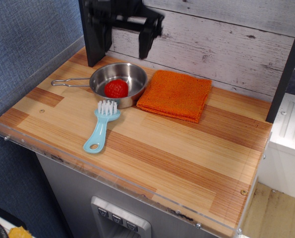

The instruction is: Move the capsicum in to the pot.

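The wooden worktop (187, 148) carries an orange cloth (174, 94) just beside the pot (132, 74). A blue brush (100, 129) lies in front. The hand (123, 37) hangs above, fingers apart and empty. The capsicum (116, 88) sits inside the pot.

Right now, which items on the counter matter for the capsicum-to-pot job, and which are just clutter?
Job items:
- capsicum, red, lying inside the pot
- pot, steel, wire handle pointing left
- claw, open, raised above the pot, holding nothing

Lying about:
- orange cloth, right of the pot
- blue brush, in front of the pot
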You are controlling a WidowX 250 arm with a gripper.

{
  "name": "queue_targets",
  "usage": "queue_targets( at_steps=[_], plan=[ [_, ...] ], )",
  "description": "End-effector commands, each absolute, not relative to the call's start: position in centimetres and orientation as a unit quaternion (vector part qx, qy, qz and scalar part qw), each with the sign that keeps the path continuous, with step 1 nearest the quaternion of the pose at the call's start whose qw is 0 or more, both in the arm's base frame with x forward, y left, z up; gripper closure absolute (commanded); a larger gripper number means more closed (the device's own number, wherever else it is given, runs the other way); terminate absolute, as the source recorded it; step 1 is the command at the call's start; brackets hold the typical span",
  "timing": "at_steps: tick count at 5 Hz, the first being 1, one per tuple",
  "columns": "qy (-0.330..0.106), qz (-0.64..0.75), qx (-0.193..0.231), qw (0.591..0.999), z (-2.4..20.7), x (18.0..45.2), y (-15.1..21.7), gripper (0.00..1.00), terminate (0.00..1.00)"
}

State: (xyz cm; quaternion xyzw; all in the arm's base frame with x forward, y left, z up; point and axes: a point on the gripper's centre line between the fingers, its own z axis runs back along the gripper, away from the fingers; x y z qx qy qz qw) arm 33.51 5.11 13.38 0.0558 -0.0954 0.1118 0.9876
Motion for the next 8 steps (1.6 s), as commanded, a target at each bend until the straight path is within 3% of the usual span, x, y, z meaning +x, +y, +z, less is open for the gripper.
queue_targets(
  at_steps=[1, 3, 7, 8],
  plan=[
    [-0.134, 0.041, -0.006, 0.99, 14.5, 33.4, -2.1, 0.0, 0.0],
    [-0.145, -0.022, -0.012, 0.989, 15.2, 33.2, -6.5, 0.0, 0.0],
    [-0.129, -0.053, -0.005, 0.99, 15.5, 31.7, -7.0, 0.0, 0.0],
    [-0.129, -0.053, -0.005, 0.99, 15.5, 31.7, -7.0, 0.0, 1.0]
  ],
)
